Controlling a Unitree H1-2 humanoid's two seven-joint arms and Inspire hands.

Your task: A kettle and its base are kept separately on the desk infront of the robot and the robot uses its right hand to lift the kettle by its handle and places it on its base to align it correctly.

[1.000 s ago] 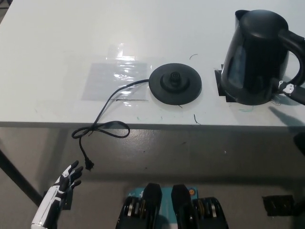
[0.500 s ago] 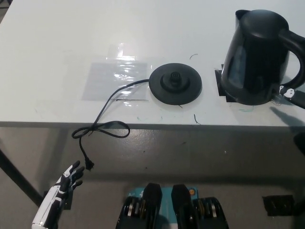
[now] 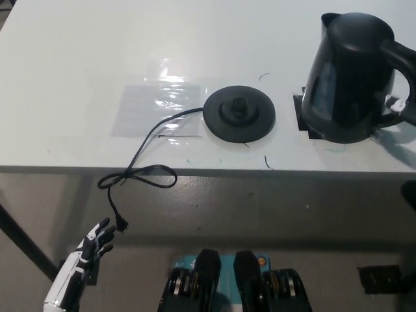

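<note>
Kettle (image 3: pixel 348 78): upright on table (image 3: pixel 78 78), right of base (image 3: pixel 239 114), apart. Right hand (image 3: pixel 398 104): barely visible beside handle, grip indeterminable. Left hand (image 3: pixel 91 247): low, fingers spread, empty.

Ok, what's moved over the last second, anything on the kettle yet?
Only the right hand has moved: it slid up along the picture's right edge, from below the kettle's handle to right at it. Too little of it shows to tell whether it grips. The kettle stands where it was, right of the base, apart from it. The cord and the left hand, low at the left with fingers apart, are unchanged.
</note>
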